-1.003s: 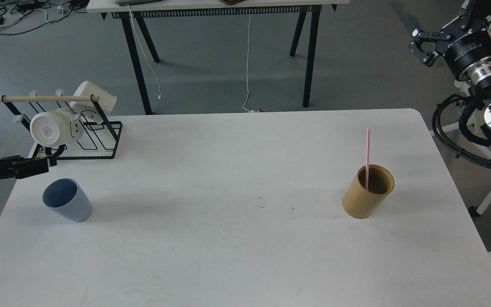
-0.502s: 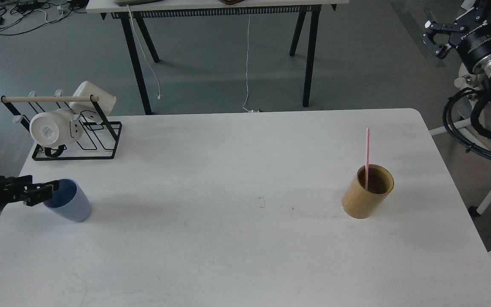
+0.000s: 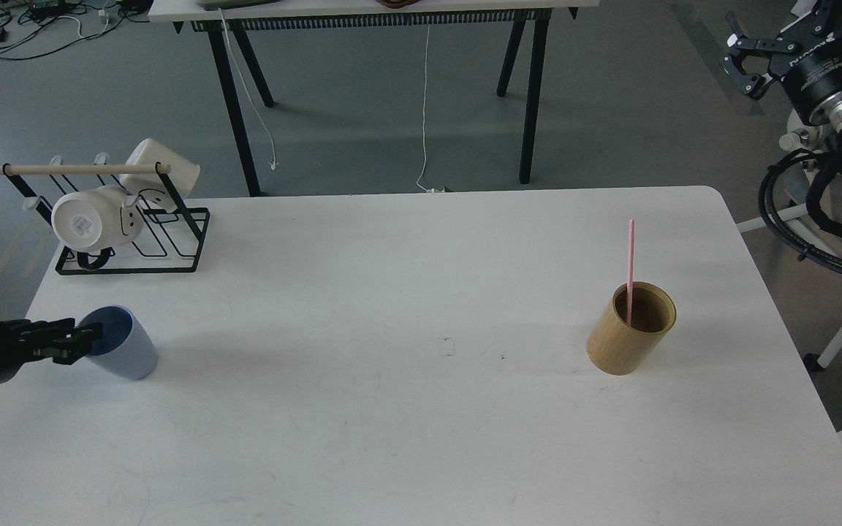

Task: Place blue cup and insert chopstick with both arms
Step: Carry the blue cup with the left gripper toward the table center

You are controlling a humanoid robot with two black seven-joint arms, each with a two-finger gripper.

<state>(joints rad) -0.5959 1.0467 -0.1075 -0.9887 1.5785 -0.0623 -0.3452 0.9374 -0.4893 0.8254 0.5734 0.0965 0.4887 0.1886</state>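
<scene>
Blue cup (image 3: 120, 343), one only, stands upright near the left edge of your white desk (image 3: 421, 424). Your left gripper (image 3: 83, 339) comes in from the left edge of the view, most of its arm cut off. Its dark fingers (image 3: 63, 343) reach the cup's near-left rim and overlap the opening; you cannot tell whether they are clenched on the rim or loose, since they blur together.

Behind the cup, a black wire rack (image 3: 132, 241) with one pale wooden rod (image 3: 83, 169) carries two white mugs (image 3: 96, 217), both tipped on their sides.

Far to the right stands one tan cylindrical holder (image 3: 629, 340), upright. One pink chopstick (image 3: 631, 256) rises from it, leaning on the back wall; its lower end is hidden inside.

Your right gripper (image 3: 744, 62) hangs beyond the desk at the upper right, over the floor, well apart from everything. Its fingers are spread and hold nothing. The arm behind it is cut off by the right edge.
</scene>
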